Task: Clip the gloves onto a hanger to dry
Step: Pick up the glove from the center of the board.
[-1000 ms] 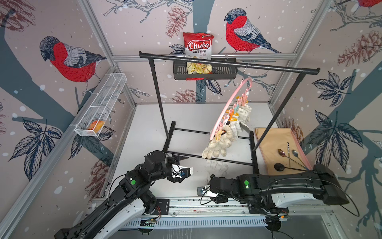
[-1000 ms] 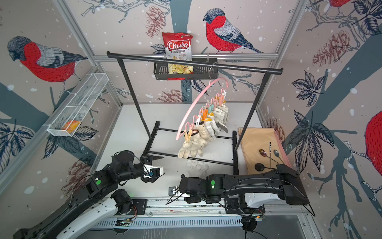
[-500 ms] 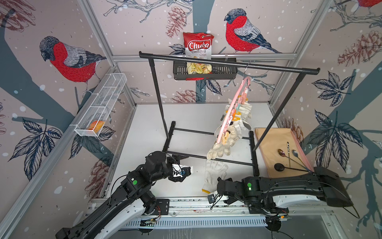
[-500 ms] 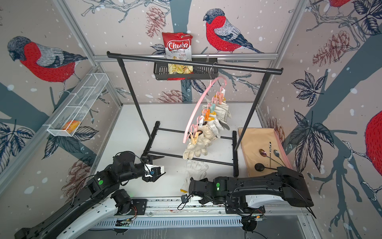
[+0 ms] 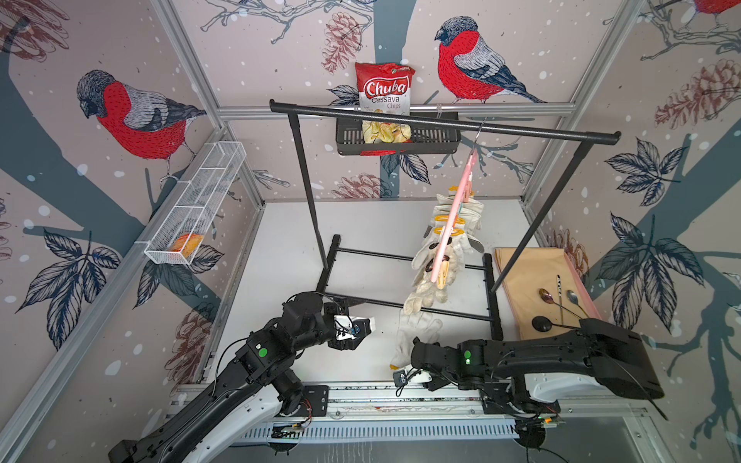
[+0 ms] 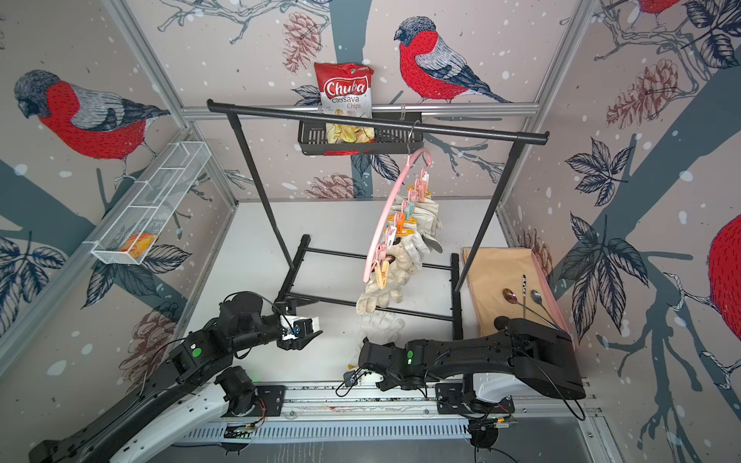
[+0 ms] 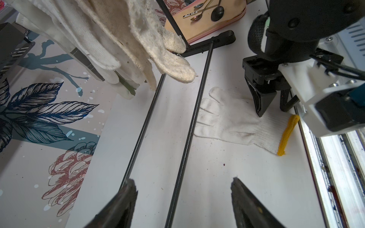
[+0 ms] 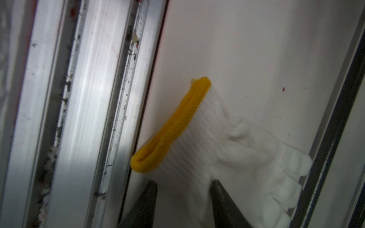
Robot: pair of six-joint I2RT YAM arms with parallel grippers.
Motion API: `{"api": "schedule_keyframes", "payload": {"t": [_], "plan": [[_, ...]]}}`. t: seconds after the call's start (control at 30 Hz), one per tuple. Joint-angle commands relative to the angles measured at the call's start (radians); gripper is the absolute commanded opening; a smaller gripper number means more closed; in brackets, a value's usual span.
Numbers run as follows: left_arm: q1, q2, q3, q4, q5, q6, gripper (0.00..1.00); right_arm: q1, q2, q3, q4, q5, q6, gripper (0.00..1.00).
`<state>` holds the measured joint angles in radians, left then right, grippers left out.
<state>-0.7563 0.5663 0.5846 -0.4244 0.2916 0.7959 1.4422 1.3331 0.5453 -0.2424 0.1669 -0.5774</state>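
The pink hanger (image 5: pixel 455 216) (image 6: pixel 385 224) hangs by its hook from the black rack's top bar, with several gloves (image 5: pixel 441 256) (image 6: pixel 405 260) pegged along it. One knitted white glove (image 5: pixel 417 332) (image 7: pixel 237 120) (image 8: pixel 227 148) with a yellow cuff lies flat on the white table near the front edge. My right gripper (image 5: pixel 409 356) (image 8: pixel 183 183) is down on it, jaws apart, straddling the ribbed part behind the cuff. My left gripper (image 5: pixel 363 332) (image 7: pixel 184 182) hovers open and empty over the rack's base bars, to the left of that glove.
The black rack's base bars (image 7: pixel 187 128) run along the table between the arms and the hung gloves. A tan board (image 5: pixel 533 280) with spoons lies at the right. A black basket with a chips bag (image 5: pixel 385 92) and a wire shelf (image 5: pixel 196 204) hang on the walls. An aluminium rail (image 8: pixel 88 118) edges the front.
My right arm has come down onto the loose glove, and the glove's yellow cuff now shows beside it. The hanger with its gloves has swung round. The left arm has stayed put.
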Motion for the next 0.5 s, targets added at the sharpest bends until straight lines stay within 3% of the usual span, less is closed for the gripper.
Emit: {"api": "schedule_keyframes", "payload": {"t": [0.0, 0.13, 0.3, 0.37, 0.47], "plan": [[-0.001, 0.003, -0.001, 0.045, -0.001, -0.009, 0.75, -0.016, 0.025, -0.007, 0.020, -0.042, -0.009, 0.45], [-0.001, 0.002, 0.000, 0.048, -0.006, -0.011, 0.75, -0.045, 0.041, -0.002, 0.029, -0.072, -0.014, 0.35], [-0.001, 0.001, 0.003, 0.051, -0.023, -0.008, 0.75, -0.069, 0.058, 0.011, 0.018, -0.094, -0.026, 0.05], [-0.001, 0.000, 0.004, 0.053, -0.027, -0.009, 0.75, -0.073, 0.054, 0.014, 0.017, -0.091, -0.029, 0.00], [-0.001, -0.006, 0.006, 0.070, -0.029, -0.032, 0.75, -0.080, 0.024, 0.026, 0.011, -0.083, -0.011, 0.00]]}}
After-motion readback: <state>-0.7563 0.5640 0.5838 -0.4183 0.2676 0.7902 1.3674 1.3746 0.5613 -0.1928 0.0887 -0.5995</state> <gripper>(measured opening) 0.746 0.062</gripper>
